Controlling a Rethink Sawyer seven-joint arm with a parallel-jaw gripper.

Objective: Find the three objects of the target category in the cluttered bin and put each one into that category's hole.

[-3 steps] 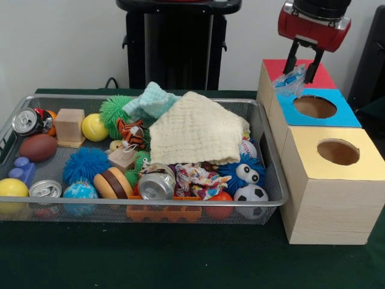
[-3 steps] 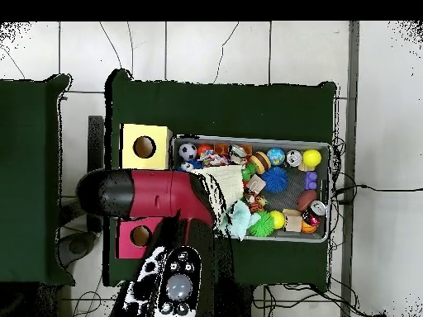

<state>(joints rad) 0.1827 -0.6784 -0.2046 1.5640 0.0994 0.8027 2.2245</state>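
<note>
My gripper (image 1: 301,77) hangs at the upper right over the row of wooden boxes, above the red-topped box (image 1: 325,78) and just behind the hole of the blue-topped box (image 1: 314,106). It is shut on a crumpled clear plastic piece with blue on it (image 1: 287,81), which dangles at the fingertips toward the left. Crushed cans lie in the wire bin (image 1: 272,162): one at the front middle (image 1: 156,184), one front left (image 1: 45,189), one back left (image 1: 26,121). In the overhead view the red arm (image 2: 153,195) hides the gripper and the blue box.
A yellow-topped box (image 1: 338,152) with a round hole stands nearest. The bin also holds a cream cloth (image 1: 195,129), balls, spiky toys, a wooden block (image 1: 70,125), a football (image 1: 37,147) and a toy burger (image 1: 113,183). A black pedestal (image 1: 174,45) stands behind.
</note>
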